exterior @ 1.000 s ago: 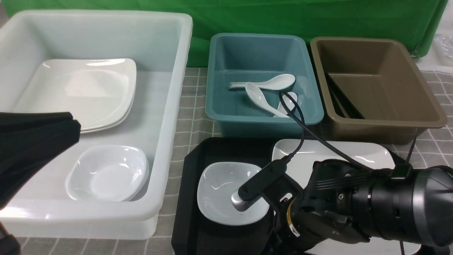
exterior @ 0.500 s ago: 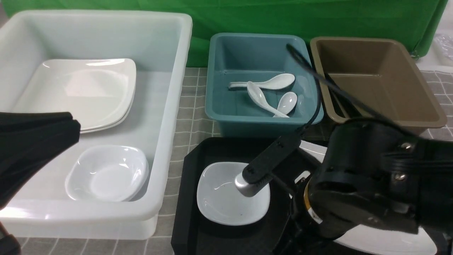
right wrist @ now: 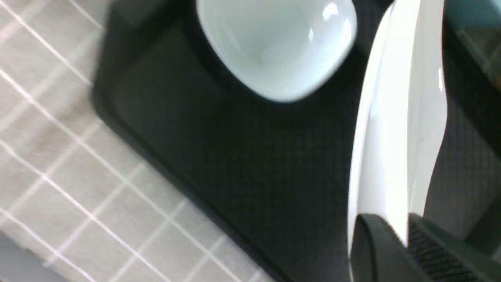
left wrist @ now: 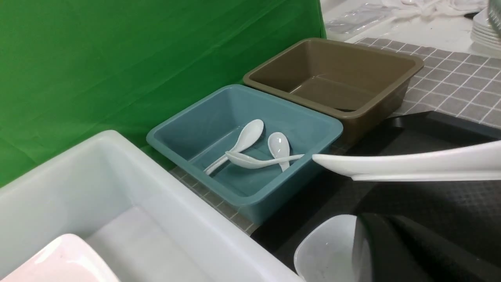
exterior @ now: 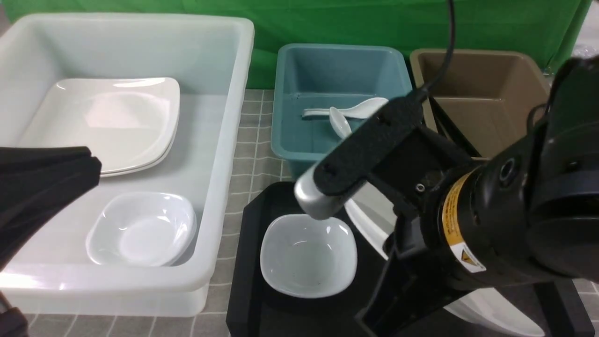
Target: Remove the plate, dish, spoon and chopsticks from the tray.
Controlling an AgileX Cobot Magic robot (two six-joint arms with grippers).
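My right gripper (right wrist: 405, 227) is shut on the near edge of the large white plate (right wrist: 399, 117). It holds the plate tilted, above the right side of the black tray (exterior: 248, 262); the right arm hides most of the plate (exterior: 369, 220) in the front view. The small pale dish (exterior: 306, 255) sits on the tray's left part, untouched. My left gripper (exterior: 96, 168) hovers shut and empty over the white tub, left of the tray. White spoons (exterior: 339, 122) lie in the teal tub (exterior: 285, 145). Thin black chopsticks (exterior: 449, 131) lie in the brown tub (exterior: 482, 61).
A big white tub (exterior: 224, 140) on the left holds stacked white plates (exterior: 117, 121) and a small white dish (exterior: 140, 229). The teal and brown tubs stand right behind the tray. A green backdrop (exterior: 327, 23) closes the back. A grey checked cloth (exterior: 255, 159) covers the table.
My right arm has risen and swung up, lifting the plate off the tray floor and tilting it. The dish is now uncovered. The left arm has barely moved.
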